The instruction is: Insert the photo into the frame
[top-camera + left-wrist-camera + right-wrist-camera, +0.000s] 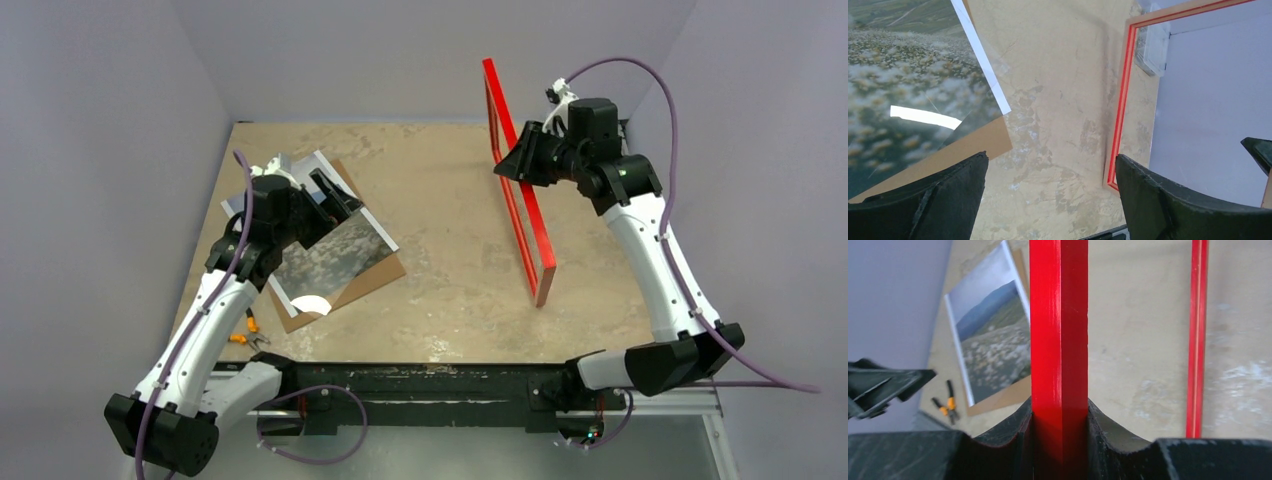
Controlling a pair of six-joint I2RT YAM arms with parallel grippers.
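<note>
The red frame (527,222) is held on edge above the table's right half, tilted, with its far top corner up by the back wall. My right gripper (508,168) is shut on its upper rail; in the right wrist view the red bar (1058,330) fills the gap between both pads (1100,417). The photo (335,255), a landscape print, lies face up at the left on a brown backing board (375,282). My left gripper (335,200) hovers open over the photo's far part, holding nothing. In the left wrist view the photo (908,75) is at upper left and the frame (1120,110) is at right.
Small orange-handled pliers (245,335) lie near the left arm's base, by the table's front edge. Grey walls close in the back and both sides. Bare tabletop (450,250) lies between the backing board and the frame.
</note>
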